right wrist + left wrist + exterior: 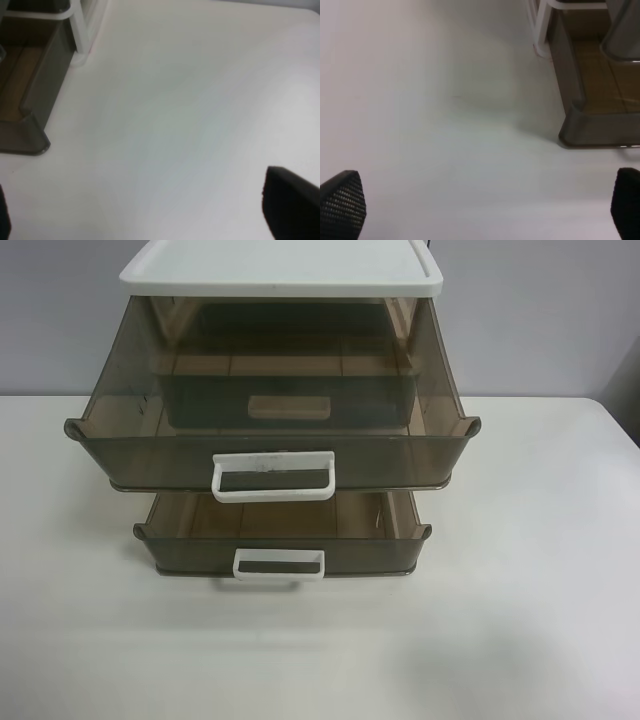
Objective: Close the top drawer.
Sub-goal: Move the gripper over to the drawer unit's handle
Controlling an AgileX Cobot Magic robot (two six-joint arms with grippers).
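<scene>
Top drawer: the top drawer is seen pulled far out from under the white lid, and the lower drawer, also drawn out, is overhung by it.
Handle: the white loop handle is set at the middle of the top drawer's front wall.
Left gripper: the left gripper is held spread wide above the table, near a corner of the lower drawer; nothing is pinched.
Right gripper: the right gripper is likewise spread apart and empty, near the opposite corner.
Exterior high view: neither arm is shown in it.
Step in hand: the approach is judged not yet made, as no contact with the front wall is seen.
Method: the push is best applied flat on the front wall, centred by the handle, so that the drawer is not skewed; it should be directed level and straight toward the cabinet's back.
Risk: the light cabinet may be slid across the table by a hasty push.
</scene>
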